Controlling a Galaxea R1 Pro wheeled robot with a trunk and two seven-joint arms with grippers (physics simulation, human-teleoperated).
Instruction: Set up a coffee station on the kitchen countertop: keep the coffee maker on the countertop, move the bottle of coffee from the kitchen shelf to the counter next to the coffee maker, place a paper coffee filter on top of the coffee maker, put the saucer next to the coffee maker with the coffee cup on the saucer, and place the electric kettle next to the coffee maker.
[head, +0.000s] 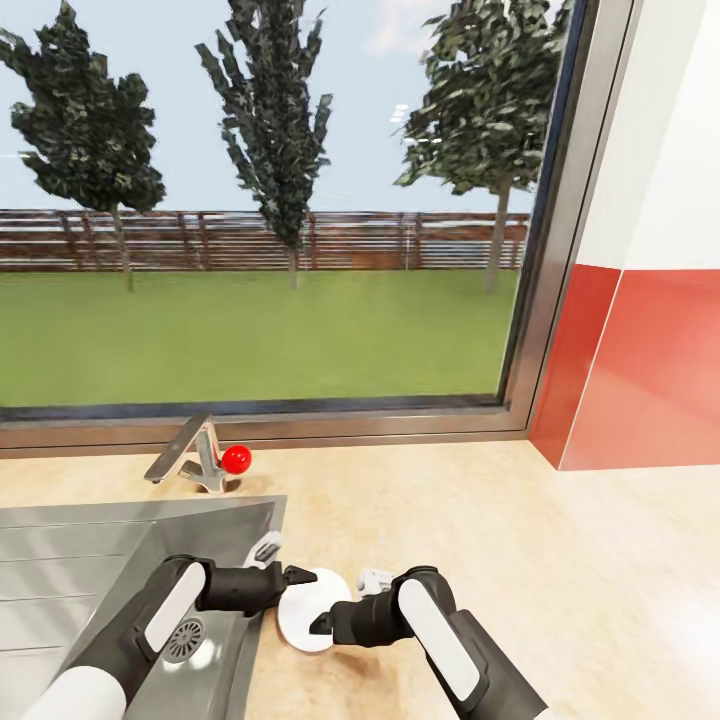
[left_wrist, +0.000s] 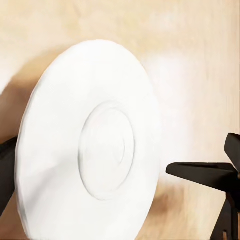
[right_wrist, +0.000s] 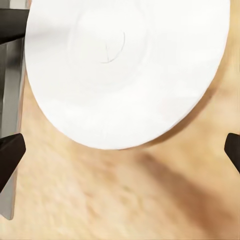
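Observation:
The saucer (head: 305, 612), a round white plate, is on the beige countertop (head: 470, 540) just right of the sink rim. In the left wrist view the saucer (left_wrist: 90, 145) looks tilted, throwing a shadow on the wood behind it. My left gripper (head: 292, 585) reaches it from the sink side, its fingers spread wide with the plate between them (left_wrist: 120, 160). My right gripper (head: 322, 622) comes from the other side, open, its tips apart a little short of the saucer's rim (right_wrist: 125, 65). One left finger (right_wrist: 12, 25) shows beyond the plate.
A steel sink (head: 80, 560) lies to the left with a faucet (head: 190, 455) and red knob (head: 236, 459) behind it. A large window runs along the back. A red and white wall (head: 640, 370) bounds the counter at the right.

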